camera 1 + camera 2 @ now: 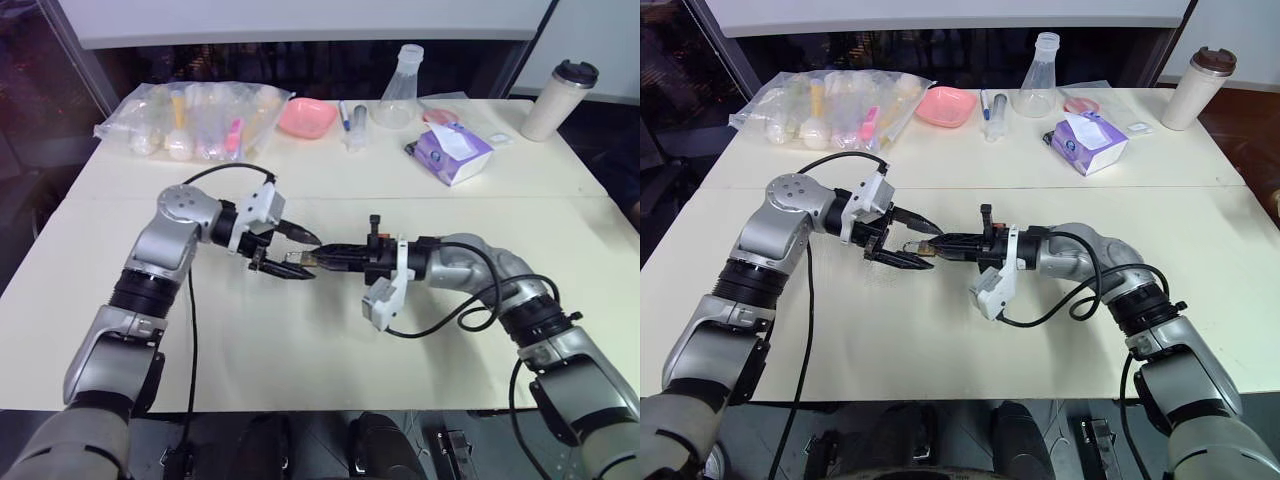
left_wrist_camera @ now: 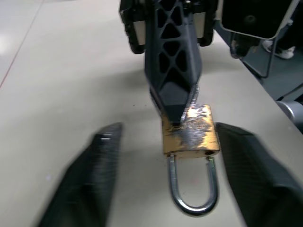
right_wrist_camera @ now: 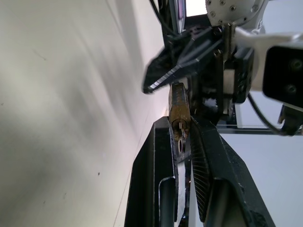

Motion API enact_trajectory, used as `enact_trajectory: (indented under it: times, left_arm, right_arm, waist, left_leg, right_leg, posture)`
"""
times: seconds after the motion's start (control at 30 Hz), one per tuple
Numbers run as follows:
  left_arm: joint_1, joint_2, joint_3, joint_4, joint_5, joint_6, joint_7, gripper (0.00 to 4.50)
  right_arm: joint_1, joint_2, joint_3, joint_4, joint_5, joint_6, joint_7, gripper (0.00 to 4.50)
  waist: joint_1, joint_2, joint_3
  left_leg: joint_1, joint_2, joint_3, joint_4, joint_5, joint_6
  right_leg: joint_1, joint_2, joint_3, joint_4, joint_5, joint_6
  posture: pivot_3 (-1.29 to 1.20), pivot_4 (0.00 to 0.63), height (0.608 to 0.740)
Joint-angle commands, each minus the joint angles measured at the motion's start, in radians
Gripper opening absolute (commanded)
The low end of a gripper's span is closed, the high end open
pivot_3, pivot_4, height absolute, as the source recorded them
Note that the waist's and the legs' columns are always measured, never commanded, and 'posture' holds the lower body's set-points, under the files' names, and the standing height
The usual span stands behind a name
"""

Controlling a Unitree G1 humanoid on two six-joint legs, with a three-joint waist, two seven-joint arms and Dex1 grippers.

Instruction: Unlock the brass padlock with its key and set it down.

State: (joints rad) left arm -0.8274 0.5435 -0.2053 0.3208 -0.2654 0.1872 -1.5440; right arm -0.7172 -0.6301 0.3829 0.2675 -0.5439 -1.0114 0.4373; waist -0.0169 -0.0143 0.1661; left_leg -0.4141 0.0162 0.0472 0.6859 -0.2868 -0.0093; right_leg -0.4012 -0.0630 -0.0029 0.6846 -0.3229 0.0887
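Padlock: the brass padlock [image 2: 191, 133] hangs in the air above my worktop [image 1: 300, 340], between my two claws, its silvery shackle [image 2: 193, 190] pointing toward my left wrist.
Right claw: my right claw [image 3: 181, 135] is closed on the padlock's body, its fingers [image 3: 156, 165] pinching both flat faces.
Left claw: my left claw [image 1: 300, 256] stands open, one finger on each side of the padlock, neither one touching it.
Worktop behind: a pink bowl [image 1: 306, 117], a clear flask [image 1: 397, 98], a purple tissue pack [image 1: 452, 152], a bag of plastic items [image 1: 195, 120] and a lidded cup [image 1: 560, 100] sit along the far side, well apart from the padlock.
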Motion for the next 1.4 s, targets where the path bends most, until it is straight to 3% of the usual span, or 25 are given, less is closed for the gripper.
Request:
enact_trajectory:
  times: [0.03,0.23,0.27,0.33,0.6,0.9,1.1,1.23,1.4]
  left_arm:
    - [0.008,0.032,0.058,-0.033,-0.042,0.031,0.013,4.4]
    - [0.008,0.077,0.134,-0.105,-0.135,0.17,0.042,4.4]
    - [0.011,0.083,0.143,-0.112,-0.141,0.18,0.051,4.17]
    - [0.024,0.095,0.151,-0.128,-0.148,0.188,0.062,3.56]
    - [0.079,0.094,0.13,-0.189,-0.147,0.194,0.086,0.05]
    - [0.154,0.096,0.085,-0.204,-0.116,0.15,0.089,0.02]
    - [0.152,0.079,0.061,-0.114,-0.026,0.034,0.147,0.02]
    - [0.135,0.058,0.075,-0.025,0.021,-0.051,0.211,0.02]
    - [0.168,0.09,0.111,-0.056,-0.012,-0.033,0.2,0.02]
  right_arm:
    - [-0.014,-0.003,-0.024,-0.023,0.025,-0.001,-0.009,0.0]
    - [0.0,-0.013,-0.028,-0.019,0.028,0.007,-0.009,0.0]
    - [0.001,-0.013,-0.027,-0.019,0.029,0.009,-0.009,0.0]
    - [0.003,-0.012,-0.026,-0.02,0.031,0.011,-0.007,0.0]
    - [-0.001,-0.009,-0.021,-0.016,0.031,0.018,-0.006,0.0]
    - [-0.003,-0.006,-0.018,-0.023,0.032,0.027,0.0,0.0]
    - [0.0,-0.005,-0.015,-0.033,0.039,0.032,0.008,0.0]
    - [0.001,-0.004,-0.014,-0.031,0.041,0.034,0.012,0.0]
    - [0.022,0.003,-0.012,-0.021,0.033,0.045,0.005,0.0]
  waist:
    - [0.0,0.0,0.0]
    - [0.001,0.0,0.0]
    - [0.001,0.0,0.0]
    - [0.0,0.0,0.0]
    - [0.0,0.0,0.0]
    - [0.002,0.0,0.0]
    - [0.001,0.0,0.0]
    - [0.001,0.0,0.0]
    - [0.0,0.0,0.0]
  left_leg:
    - [0.0,0.0,0.0,0.0,0.0,0.0]
    - [0.0,0.0,0.0,0.0,0.0,0.0]
    - [0.0,0.0,0.0,0.0,0.0,0.0]
    - [0.0,0.0,0.0,0.0,0.0,0.0]
    - [0.0,0.0,0.0,0.0,0.0,0.0]
    - [0.0,0.0,0.0,0.0,0.0,0.0]
    - [0.0,0.0,0.0,0.0,0.0,0.0]
    - [0.0,0.0,0.0,0.0,0.0,0.0]
    - [0.0,0.0,0.0,0.0,0.0,0.0]
  right_leg:
    - [0.0,0.0,0.0,0.0,0.0,0.0]
    - [0.0,0.0,0.0,0.0,0.0,0.0]
    - [0.0,0.0,0.0,0.0,0.0,0.0]
    - [0.0,0.0,0.0,0.0,0.0,0.0]
    - [0.0,0.0,0.0,0.0,0.0,0.0]
    - [0.0,0.0,0.0,0.0,0.0,0.0]
    - [0.0,0.0,0.0,0.0,0.0,0.0]
    - [0.0,0.0,0.0,0.0,0.0,0.0]
    - [0.0,0.0,0.0,0.001,0.0,0.0]
  posture:
    - [0.0,0.15,0.715]
    - [0.0,0.15,0.715]
    - [0.0,0.15,0.715]
    - [0.0,0.15,0.715]
    - [0.0,0.15,0.715]
    - [0.0,0.15,0.715]
    - [0.0,0.15,0.715]
    - [0.0,0.15,0.715]
    - [0.0,0.15,0.715]
